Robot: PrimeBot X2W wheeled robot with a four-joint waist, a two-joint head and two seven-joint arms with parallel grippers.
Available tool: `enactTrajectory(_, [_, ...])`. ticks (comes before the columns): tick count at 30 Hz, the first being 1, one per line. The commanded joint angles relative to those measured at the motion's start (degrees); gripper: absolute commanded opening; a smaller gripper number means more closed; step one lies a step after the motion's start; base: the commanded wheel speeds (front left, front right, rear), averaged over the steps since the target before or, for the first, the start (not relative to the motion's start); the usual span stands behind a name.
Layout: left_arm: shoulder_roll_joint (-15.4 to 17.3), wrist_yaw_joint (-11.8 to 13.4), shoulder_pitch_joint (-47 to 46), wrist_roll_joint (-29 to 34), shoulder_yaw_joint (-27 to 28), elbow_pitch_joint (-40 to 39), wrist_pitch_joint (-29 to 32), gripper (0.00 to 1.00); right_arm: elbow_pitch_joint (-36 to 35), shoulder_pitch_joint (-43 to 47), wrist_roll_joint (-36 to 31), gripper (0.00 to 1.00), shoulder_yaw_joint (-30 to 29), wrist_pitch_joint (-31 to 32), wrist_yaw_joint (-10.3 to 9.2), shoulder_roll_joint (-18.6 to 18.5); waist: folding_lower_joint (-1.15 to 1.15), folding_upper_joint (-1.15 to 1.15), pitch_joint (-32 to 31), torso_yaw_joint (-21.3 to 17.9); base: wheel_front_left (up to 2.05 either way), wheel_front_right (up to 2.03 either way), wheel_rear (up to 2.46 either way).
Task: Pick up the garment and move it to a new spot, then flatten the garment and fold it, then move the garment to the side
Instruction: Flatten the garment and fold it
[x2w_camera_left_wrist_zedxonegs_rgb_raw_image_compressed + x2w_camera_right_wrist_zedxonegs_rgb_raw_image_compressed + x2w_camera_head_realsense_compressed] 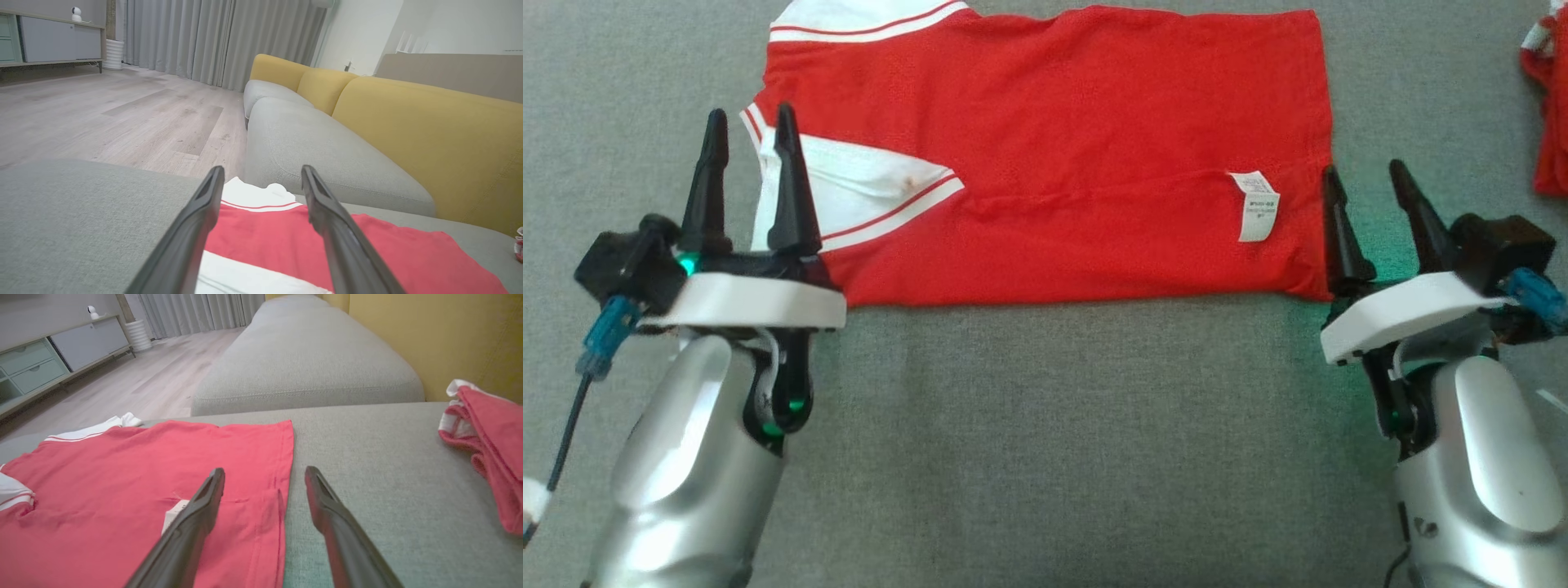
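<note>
A grey sofa with yellow backrests bears everything, and the garment is the mark for all places here.

The garment, a red shirt with white, red-striped sleeves, lies flat on the grey seat, folded into a long rectangle. In the head view its long axis runs from the robot's left to its right. The sleeve end points left and the straight hem points right. One white sleeve lies folded over the red cloth at the left end.

The left gripper stands at the garment's sleeve end, fingers wide apart and holding nothing. One finger is over the white sleeve and the other is just off the garment's left edge. Whether the tips touch the cloth I cannot tell.

The right gripper stands at the garment's hem end, also spread apart and empty. In the right wrist view its fingers straddle the hem, one over red cloth and one over bare seat.

A second red cloth lies bunched well to the right of the garment.

A white label sits on the garment near the hem.
</note>
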Motion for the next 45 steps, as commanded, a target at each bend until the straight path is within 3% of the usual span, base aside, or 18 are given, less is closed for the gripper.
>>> enactTrajectory(1, [1.4, -0.3, 0.2, 0.4, 3.1, -1.9, -0.5, 1.0, -2.5, -0.4, -0.4, 1.0, 0.9, -1.0, 0.39, -0.2, 0.0, 0.0, -0.2, 0.1, 0.0, 0.0, 0.0])
enactTrajectory(8, [1.4, -0.2, 7.1, 0.0, 4.8, -5.3, -0.5, 1.0, -6.2, 3.7, -1.6, 1.0, -0.6, -2.0, 0.39, -0.2, 0.0, 0.0, -1.7, 0.8, 0.0, 0.0, 0.0])
enactTrajectory(19, [1.6, 5.6, 19.4, -7.6, 7.3, -8.6, 9.3, 1.0, -11.3, 10.4, -1.7, 1.0, 0.5, 0.2, 0.39, -0.2, 0.0, 0.0, -3.1, 0.9, 0.0, 0.0, 0.0])
enactTrajectory(26, [2.0, 5.9, 18.5, -9.9, 8.9, -6.9, 11.0, 1.0, -12.2, 9.8, -1.6, 1.0, 2.0, 0.9, 0.39, -0.2, 0.0, 0.0, -1.4, -0.6, 0.0, 0.0, 0.0])
enactTrajectory(38, [2.0, 4.1, 16.6, -11.3, 7.4, -3.2, 14.1, 1.0, -11.1, 8.2, -2.0, 1.0, 4.2, 2.1, 0.39, -0.2, 0.0, 0.0, 0.5, -1.6, 0.0, 0.0, 0.0])
enactTrajectory(39, [1.9, 3.9, 16.4, -11.5, 7.1, -3.1, 14.5, 0.96, -11.0, 8.0, -1.9, 1.0, 4.4, 2.2, 0.39, -0.2, 0.0, 0.0, 0.6, -1.6, 0.0, 0.0, 0.0])
enactTrajectory(41, [1.8, 3.5, 16.0, -11.6, 6.7, -2.7, 15.0, 0.77, -10.7, 7.8, -2.0, 1.0, 4.4, 2.5, 0.39, -0.2, 0.0, 0.0, 0.7, -1.6, 0.0, 0.0, 0.0])
enactTrajectory(42, [1.9, 3.4, 15.8, -11.4, 6.4, -2.6, 15.1, 0.54, -10.6, 7.6, -2.1, 1.0, 4.4, 2.6, 0.39, -0.2, 0.0, 0.0, 0.8, -1.5, 0.0, 0.0, 0.0])
enactTrajectory(43, [1.9, 3.3, 15.6, -11.3, 6.2, -2.4, 15.1, 0.47, -10.4, 7.5, -2.1, 1.0, 4.3, 2.8, 0.39, -0.2, 0.0, 0.0, 0.8, -1.5, 0.0, 0.0, 0.0])
enactTrajectory(45, [1.8, 3.2, 15.1, -10.9, 5.7, -2.3, 15.1, 0.2, -9.7, 7.2, -2.1, 1.0, 3.7, 3.5, 0.39, -0.2, 0.0, 0.0, 0.8, -1.3, 0.0, 0.0, 0.0])
